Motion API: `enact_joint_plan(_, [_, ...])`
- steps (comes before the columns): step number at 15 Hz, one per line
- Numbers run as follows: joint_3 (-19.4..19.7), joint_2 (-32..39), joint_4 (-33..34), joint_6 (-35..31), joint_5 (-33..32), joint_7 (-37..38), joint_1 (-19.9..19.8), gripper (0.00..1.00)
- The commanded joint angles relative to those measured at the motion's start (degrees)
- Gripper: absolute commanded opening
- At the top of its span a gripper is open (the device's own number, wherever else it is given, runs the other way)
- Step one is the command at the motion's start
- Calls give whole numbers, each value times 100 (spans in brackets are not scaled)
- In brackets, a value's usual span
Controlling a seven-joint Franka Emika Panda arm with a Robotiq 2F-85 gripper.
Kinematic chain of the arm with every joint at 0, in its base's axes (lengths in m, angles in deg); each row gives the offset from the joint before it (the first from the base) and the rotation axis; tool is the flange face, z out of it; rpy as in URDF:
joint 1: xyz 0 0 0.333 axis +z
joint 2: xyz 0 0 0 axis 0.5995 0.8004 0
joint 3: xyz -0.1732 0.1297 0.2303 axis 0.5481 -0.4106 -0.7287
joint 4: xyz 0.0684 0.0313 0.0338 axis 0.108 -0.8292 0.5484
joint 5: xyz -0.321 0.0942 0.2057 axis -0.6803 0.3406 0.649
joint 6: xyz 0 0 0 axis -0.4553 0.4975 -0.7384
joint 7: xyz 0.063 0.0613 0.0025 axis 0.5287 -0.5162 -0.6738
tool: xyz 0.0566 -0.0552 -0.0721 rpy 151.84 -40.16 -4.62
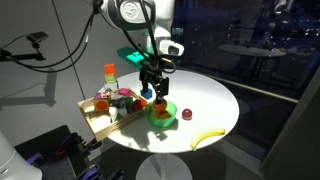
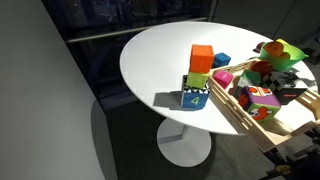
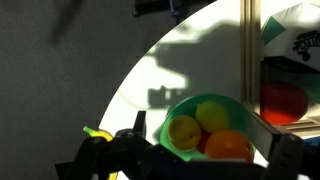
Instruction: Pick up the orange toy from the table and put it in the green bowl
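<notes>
Gripper point(image 3: 205, 158) open wide over the green bowl point(image 3: 168, 118); orange toy point(image 3: 230, 147) inside the bowl.

Wrist view, nearest first: the two dark fingers point(image 3: 128, 150) stand far apart, straddling the bowl, with nothing clamped between them. The orange toy lies between and just beyond them, closer to the other finger, and contact with it cannot be confirmed. The toy rests against two yellow toys point(image 3: 212, 115) in the bowl. Beyond is the white table point(image 3: 200, 60), then the wooden tray point(image 3: 247, 60) with a red piece point(image 3: 283, 102). In an exterior view the orange toy shows directly beneath the gripper, at the bowl's rim.
</notes>
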Motion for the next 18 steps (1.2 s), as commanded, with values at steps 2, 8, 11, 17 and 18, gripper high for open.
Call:
enact_joint_plan(2, [36,-761,-333,112,-223,236,120,100])
enact_joint_plan(8, [-47,-1572,-770,216,-189,126,330,100])
enact_joint_plan(11, [-100,-1890,-850,503,-190,156,432,100])
enact_joint_plan(17, [-78,-1979,-758,778,-110,71,513,100])
enact_joint_plan(18, [-80,-2000,-764,790,-111,71,514,100])
